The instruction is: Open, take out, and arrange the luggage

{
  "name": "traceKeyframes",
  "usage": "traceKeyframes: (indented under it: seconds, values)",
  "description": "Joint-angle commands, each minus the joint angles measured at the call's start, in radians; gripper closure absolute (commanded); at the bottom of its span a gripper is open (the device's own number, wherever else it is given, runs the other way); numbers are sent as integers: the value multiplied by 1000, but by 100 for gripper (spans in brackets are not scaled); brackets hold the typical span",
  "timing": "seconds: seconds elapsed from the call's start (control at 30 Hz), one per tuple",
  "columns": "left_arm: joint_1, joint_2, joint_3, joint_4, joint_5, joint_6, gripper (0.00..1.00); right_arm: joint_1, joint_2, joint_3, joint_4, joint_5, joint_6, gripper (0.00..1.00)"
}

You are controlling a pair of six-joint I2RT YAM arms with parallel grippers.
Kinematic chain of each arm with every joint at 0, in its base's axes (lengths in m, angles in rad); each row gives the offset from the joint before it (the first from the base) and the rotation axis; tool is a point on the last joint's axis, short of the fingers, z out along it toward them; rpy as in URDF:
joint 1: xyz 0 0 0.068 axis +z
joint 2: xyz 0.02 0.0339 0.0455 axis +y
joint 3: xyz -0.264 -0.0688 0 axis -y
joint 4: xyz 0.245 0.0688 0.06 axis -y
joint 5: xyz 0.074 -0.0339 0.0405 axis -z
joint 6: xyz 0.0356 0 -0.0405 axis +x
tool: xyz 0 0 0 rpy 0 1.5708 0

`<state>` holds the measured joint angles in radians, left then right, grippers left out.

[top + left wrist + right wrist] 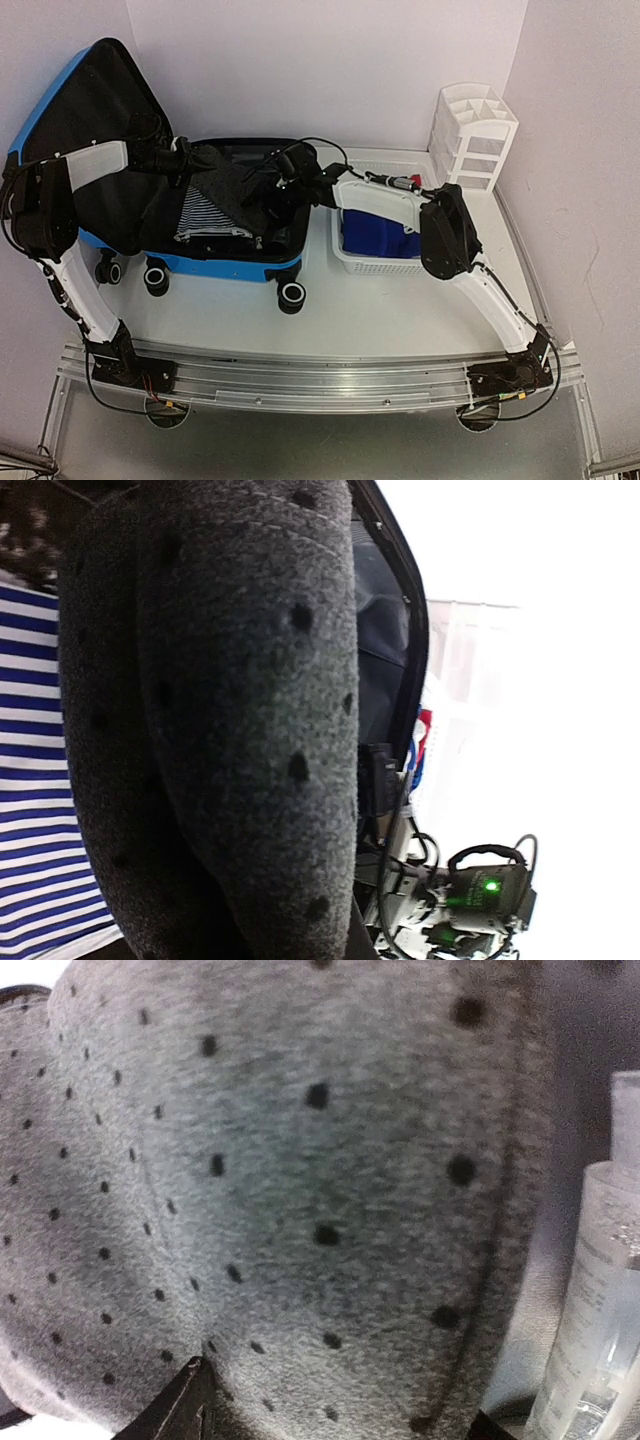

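Luggage [225, 262]: on the counter [400, 320], left half, toward the far edge. Lid is up, leaning toward the far-left corner, black lining showing.

Inside: a grey dotted garment [240, 185] is tented over a striped item [205, 215].

Left fingers [183, 152]: closed, apparently pinching the garment's left end.

Right fingers [290, 165]: at the garment's right end. Cloth fills that wrist view, so I cannot tell their gape or hold.

White basket [375, 262]: just right of the shell, with blue cloth [375, 235] in it.

Risks (judgement):
- A one-sided hold lets the garment slide back in.
- Lifting may drag the striped item or the clear bottle [600, 1310] beside it.
- A snag on the rim could tug the shell or drop the lid.

Orientation: the wheeled end faces the near edge. Long axis judged near-to-far, hinge on the left.
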<state>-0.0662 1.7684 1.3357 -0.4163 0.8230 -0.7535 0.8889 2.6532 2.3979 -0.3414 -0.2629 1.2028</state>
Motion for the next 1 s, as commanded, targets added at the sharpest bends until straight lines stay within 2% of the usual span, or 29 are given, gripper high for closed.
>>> traceKeyframes:
  seconds: [0.0, 0.2, 0.37, 0.6, 0.83, 0.97]
  values:
    - [-11, 21, 91, 102, 69, -86, 100, -12, -136, -80, 45, 12, 7, 39]
    - [-35, 57, 221, 111, 83, -126, 100, -28, -193, -157, 78, 6, 10, 35]
    - [-44, 61, 185, 160, 88, -178, 100, -32, -178, -175, 155, -28, 74, 35]
    - [-43, 63, 159, 163, 68, -155, 100, -32, -108, -156, 197, -130, 180, 35]
    - [-42, 77, 188, 148, 62, -126, 100, -34, -210, -327, 201, -120, 181, 33]
    - [-41, 78, 177, 147, 61, -124, 100, -32, -242, -386, 240, -144, 248, 32]
